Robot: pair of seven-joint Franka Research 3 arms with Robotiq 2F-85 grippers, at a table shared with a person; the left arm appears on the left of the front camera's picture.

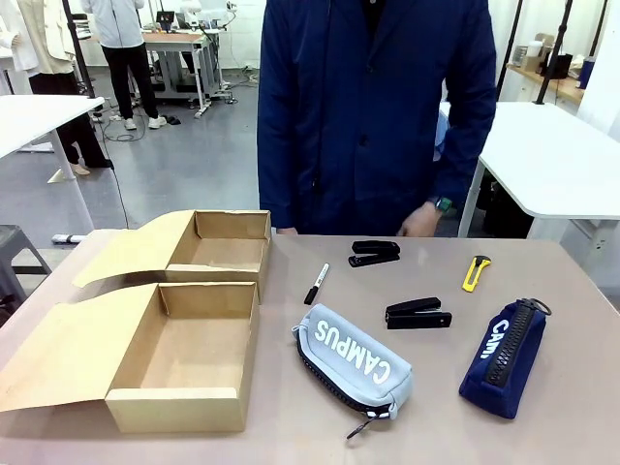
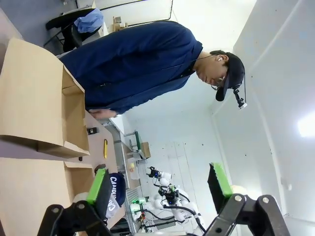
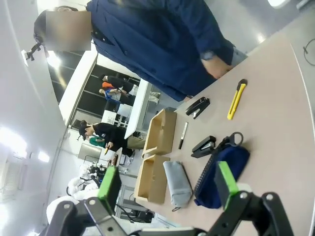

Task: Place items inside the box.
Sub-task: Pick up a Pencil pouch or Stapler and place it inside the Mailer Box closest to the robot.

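Two open, empty cardboard boxes stand at the table's left, one near [image 1: 184, 360] and one farther back [image 1: 221, 250]. To their right lie a black marker pen [image 1: 317, 283], a grey "CAMPUS" pencil case [image 1: 354, 360], a far stapler [image 1: 375, 253], a near stapler [image 1: 418, 314] and a navy pencil case [image 1: 504, 354]. My left gripper [image 2: 157, 184] is open and held in the air, with a box wall [image 2: 39, 103] to its left. My right gripper [image 3: 168, 184] is open too, in the air short of the grey case [image 3: 178, 183] and navy case [image 3: 219, 172], holding nothing.
A yellow utility knife [image 1: 476, 272] lies at the back right of the table. A person in a dark blue coat stands at the far edge, one hand [image 1: 423, 221] near the far stapler. White tables flank the scene.
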